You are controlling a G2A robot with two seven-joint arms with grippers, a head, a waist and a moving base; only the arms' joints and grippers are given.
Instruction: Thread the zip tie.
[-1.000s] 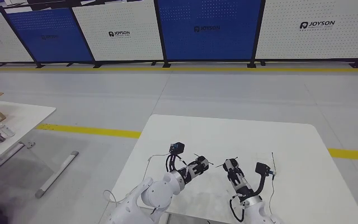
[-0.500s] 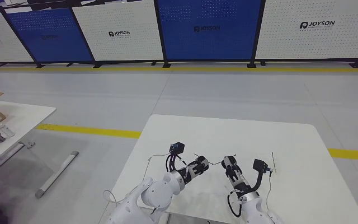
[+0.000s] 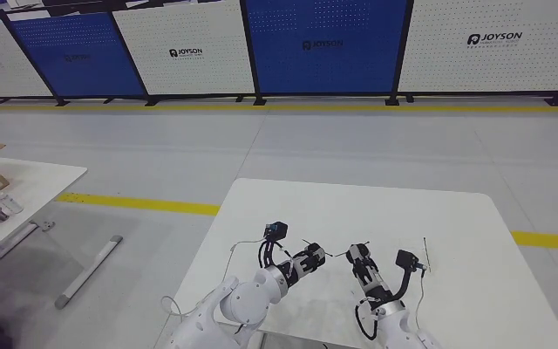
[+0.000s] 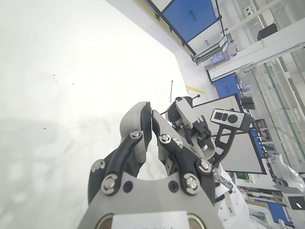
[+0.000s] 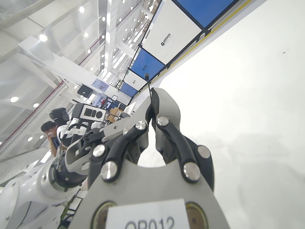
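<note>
Both grippers hover tip to tip over the near part of the white table (image 3: pixel 349 209). My left gripper (image 3: pixel 317 254) (image 4: pixel 151 110) is shut, and a thin black zip tie strand (image 4: pixel 164 112) runs from its fingers toward the right gripper (image 4: pixel 181 107). My right gripper (image 3: pixel 353 254) (image 5: pixel 152 94) is shut on the zip tie, whose strap rises between the pads and ends in the small square head (image 5: pixel 147 75) just past the fingertips. In the top view only a short gap separates the two grippers.
A second black zip tie (image 3: pixel 425 253) (image 4: pixel 171 91) lies flat on the table to the right of the right arm. Blue and white pegboard panels (image 3: pixel 323 44) stand across the floor beyond the table.
The right gripper has shifted slightly toward the left gripper, narrowing the gap between them. The left gripper has hardly moved.
</note>
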